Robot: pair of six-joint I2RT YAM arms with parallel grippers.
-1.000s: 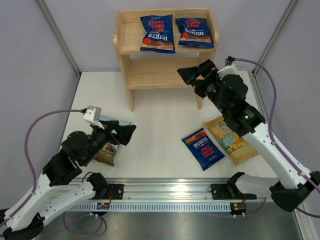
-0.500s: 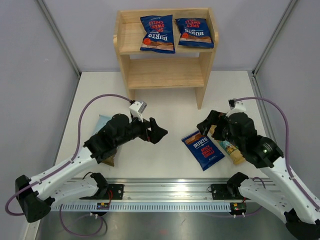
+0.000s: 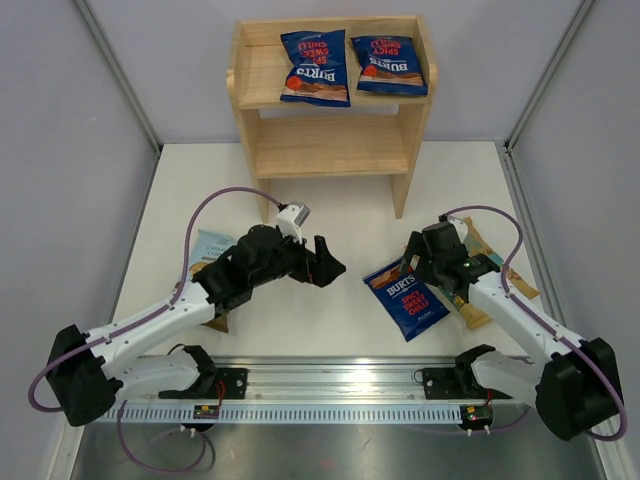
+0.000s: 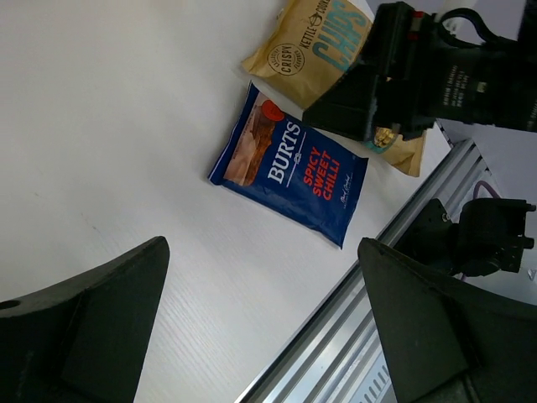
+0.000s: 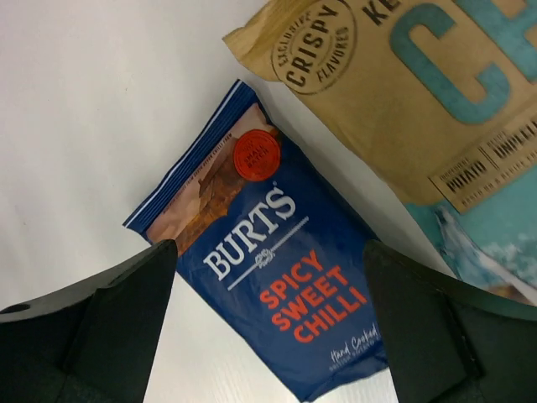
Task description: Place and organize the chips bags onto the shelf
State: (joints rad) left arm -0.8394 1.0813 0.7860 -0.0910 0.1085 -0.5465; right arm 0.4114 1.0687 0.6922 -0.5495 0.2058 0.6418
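The wooden shelf [image 3: 330, 145] stands at the back, with two dark blue Burts bags [image 3: 316, 67] [image 3: 390, 64] on its top tier; the lower tier is bare. A third dark blue bag [image 3: 405, 298] [image 4: 289, 168] [image 5: 277, 277] lies flat on the table. The tan-yellow bag [image 3: 477, 310] [image 4: 315, 46] [image 5: 403, 84] lies just right of it, partly under my right arm. The pale blue-white bag [image 3: 210, 245] lies at the left, partly under my left arm. My right gripper [image 3: 413, 262] [image 5: 268, 336] is open just above the third blue bag. My left gripper [image 3: 328, 262] [image 4: 260, 336] is open and empty over bare table, left of that bag.
An aluminium rail [image 3: 330, 380] [image 4: 403, 294] runs along the near table edge. Grey enclosure walls close in the left, right and back. A purple cable [image 3: 215, 200] loops over the left arm.
My right arm came down from beside the shelf to just above the blue bag on the table. My left arm swung right from the pale bag toward the middle.
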